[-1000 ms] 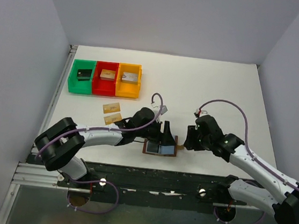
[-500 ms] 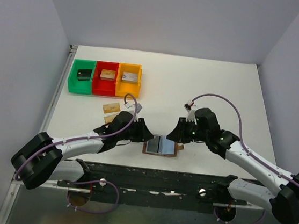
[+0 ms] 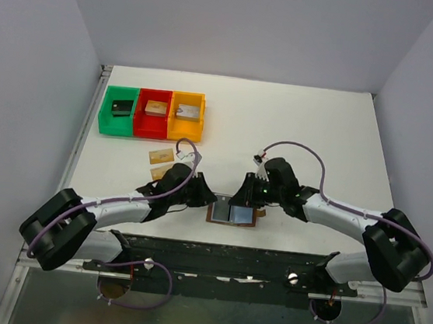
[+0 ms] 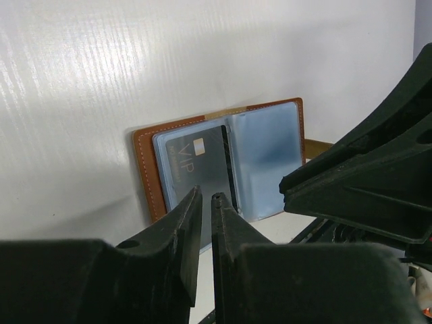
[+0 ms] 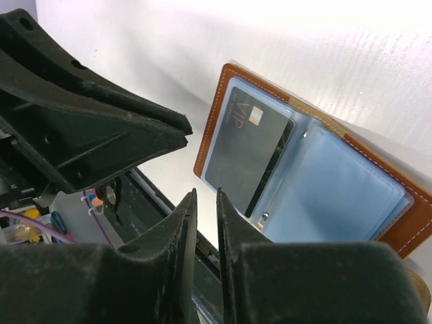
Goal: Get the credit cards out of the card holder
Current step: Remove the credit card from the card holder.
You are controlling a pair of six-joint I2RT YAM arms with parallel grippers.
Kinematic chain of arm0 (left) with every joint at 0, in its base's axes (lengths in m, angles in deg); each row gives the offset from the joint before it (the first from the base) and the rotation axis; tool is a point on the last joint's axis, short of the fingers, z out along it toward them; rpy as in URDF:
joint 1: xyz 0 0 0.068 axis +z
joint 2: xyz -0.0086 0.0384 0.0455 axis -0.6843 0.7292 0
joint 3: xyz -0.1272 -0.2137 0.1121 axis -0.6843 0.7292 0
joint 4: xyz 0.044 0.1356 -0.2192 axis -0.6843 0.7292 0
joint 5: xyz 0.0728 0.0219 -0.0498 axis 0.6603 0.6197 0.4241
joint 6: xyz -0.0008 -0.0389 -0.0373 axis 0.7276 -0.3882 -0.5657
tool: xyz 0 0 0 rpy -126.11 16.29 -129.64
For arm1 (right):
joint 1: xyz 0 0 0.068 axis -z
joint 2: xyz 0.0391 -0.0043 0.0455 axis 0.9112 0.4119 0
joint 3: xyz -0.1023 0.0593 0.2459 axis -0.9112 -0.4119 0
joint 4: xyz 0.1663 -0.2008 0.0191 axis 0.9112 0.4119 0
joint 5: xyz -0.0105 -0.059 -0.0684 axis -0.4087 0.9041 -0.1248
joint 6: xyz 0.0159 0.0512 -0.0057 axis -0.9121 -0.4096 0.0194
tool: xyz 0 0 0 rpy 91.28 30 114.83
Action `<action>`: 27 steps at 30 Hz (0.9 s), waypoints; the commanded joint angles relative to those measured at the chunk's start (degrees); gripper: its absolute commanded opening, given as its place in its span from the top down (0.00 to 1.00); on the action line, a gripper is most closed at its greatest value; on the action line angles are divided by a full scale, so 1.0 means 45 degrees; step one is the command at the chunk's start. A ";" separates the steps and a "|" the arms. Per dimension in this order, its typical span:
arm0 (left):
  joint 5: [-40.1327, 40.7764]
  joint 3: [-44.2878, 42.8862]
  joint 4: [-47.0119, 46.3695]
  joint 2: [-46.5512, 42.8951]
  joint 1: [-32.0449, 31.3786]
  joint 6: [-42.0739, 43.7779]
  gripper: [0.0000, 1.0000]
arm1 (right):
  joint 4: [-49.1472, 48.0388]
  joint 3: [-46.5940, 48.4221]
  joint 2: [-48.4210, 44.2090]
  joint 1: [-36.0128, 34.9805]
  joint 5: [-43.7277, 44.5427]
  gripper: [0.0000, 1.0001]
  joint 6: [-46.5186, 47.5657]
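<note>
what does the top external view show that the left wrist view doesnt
Only the top external view: the green bin, red bin and orange bin, and two tan-gold cards on the table. Only the left wrist view: a dark card marked VIP inside the card holder. Both: the open card holder, with the left end effector and right end effector close by it.

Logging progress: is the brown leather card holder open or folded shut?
Open: brown leather card holder lies spread, both pale-blue pockets showing, dark card inside one.
</note>
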 commanded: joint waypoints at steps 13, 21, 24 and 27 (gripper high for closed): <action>-0.0446 -0.0464 -0.0456 0.1883 0.0040 -0.0059 0.88 | -0.0710 -0.0165 0.1980 -0.0050 0.0479 0.69 -0.0155; -0.0348 -0.0503 -0.0261 0.2078 0.0040 -0.0020 0.89 | -0.0768 -0.0088 0.2234 -0.0050 0.0401 0.66 -0.0096; -0.0250 -0.0367 -0.0241 0.2020 0.0040 -0.0097 0.91 | -0.0788 -0.0088 0.2292 -0.0051 0.0381 0.66 -0.0135; -0.0172 -0.0249 -0.0222 0.1981 0.0040 -0.0137 0.92 | -0.0846 -0.0126 0.2273 -0.0050 0.0401 0.66 -0.0116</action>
